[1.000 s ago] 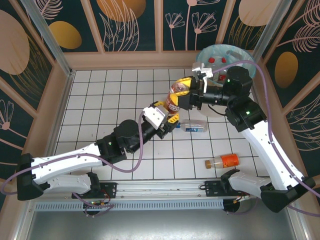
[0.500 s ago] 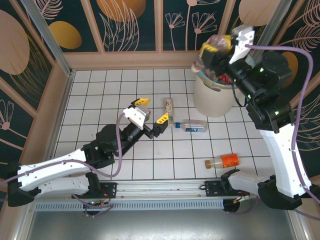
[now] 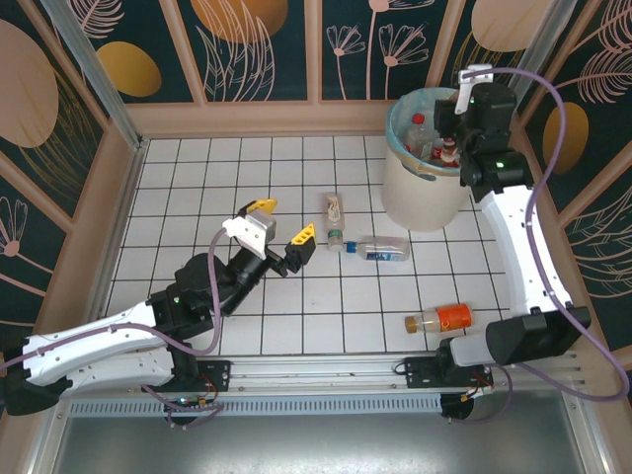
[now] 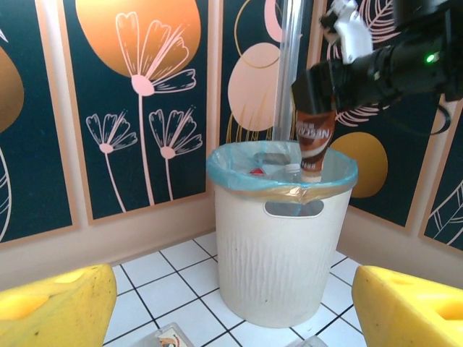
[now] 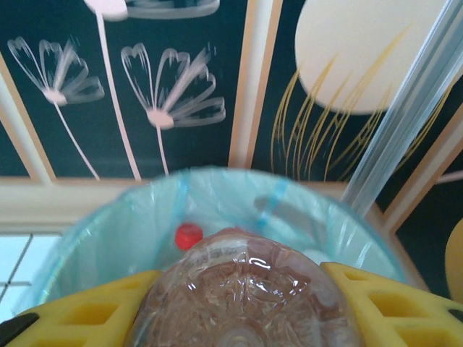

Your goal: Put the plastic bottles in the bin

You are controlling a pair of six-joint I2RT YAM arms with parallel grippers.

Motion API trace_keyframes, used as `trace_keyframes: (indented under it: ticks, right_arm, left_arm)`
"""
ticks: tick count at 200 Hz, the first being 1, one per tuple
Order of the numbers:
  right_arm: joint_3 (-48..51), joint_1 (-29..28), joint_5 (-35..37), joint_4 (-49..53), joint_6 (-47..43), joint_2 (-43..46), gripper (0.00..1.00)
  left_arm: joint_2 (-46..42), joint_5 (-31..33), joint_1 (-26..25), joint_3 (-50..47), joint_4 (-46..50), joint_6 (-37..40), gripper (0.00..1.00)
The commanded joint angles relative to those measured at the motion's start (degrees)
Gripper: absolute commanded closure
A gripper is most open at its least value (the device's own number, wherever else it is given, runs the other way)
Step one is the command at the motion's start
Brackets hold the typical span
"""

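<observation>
There, the right jaws gripped a brown-labelled bottle (image 4: 315, 143) neck-down over the bin (image 4: 273, 260).
The left jaws stood wide apart, holding nothing, above the table (image 3: 188, 178); a blue-labelled bottle (image 3: 381, 249) and an orange-labelled bottle (image 3: 441, 319) lay on it.

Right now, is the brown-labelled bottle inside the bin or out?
Halfway: the right tool holds the bottle neck-down, its lower end dipping into the bin, the rest above.
</observation>
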State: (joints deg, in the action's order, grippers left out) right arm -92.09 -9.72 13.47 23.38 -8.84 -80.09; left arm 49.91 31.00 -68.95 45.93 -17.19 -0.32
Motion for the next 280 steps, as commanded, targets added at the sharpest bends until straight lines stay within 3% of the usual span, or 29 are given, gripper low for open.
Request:
trace_keyframes:
  ticks: [1, 77, 107, 145, 179, 218, 243, 280]
  right_arm:
    - [3.5, 0.8, -0.2, -2.0, 2.5, 0.7, 0.48]
    - [9.0, 3.7, -5.6, -0.6, 6.7, 3.2, 0.29]
    - [8.0, 4.4, -7.5, -0.4, 7.7, 3.0, 0.27]
    - [8.2, 5.6, -9.2, 0.6, 10.1, 1.9, 0.42]
    - [9.3, 8.0, -11.6, 4.7, 12.9, 0.3, 0.66]
    - [11.6, 9.7, -16.8, 5.9, 14.7, -1.4, 0.71]
    - [6.7, 9.7, -18.4, 8.1, 16.3, -2.9, 0.68]
    - [-2.9, 9.1, -17.7, 10.1, 18.3, -0.9, 0.45]
  left_arm:
    - [-0.8, 1.8, 0.0, -0.5, 0.6, -1.1, 0.15]
    - [1.6, 1.7, 0.0, 0.1, -1.0, 0.5, 0.09]
    - [3.3, 0.8, -0.1, 1.3, -0.4, 0.6, 0.09]
    - [3.4, 1.4, 0.0, 0.1, -1.5, -0.5, 0.09]
    - [1.8, 2.3, 0.0, -1.9, -1.3, -2.4, 0.09]
    - [-0.2, 5.6, 0.0, -4.0, -0.3, -2.9, 0.08]
    - [0.1, 8.1, 0.0, -4.0, 1.3, -3.8, 0.08]
    - [3.8, 7.0, 0.0, -2.4, 4.3, -3.8, 0.07]
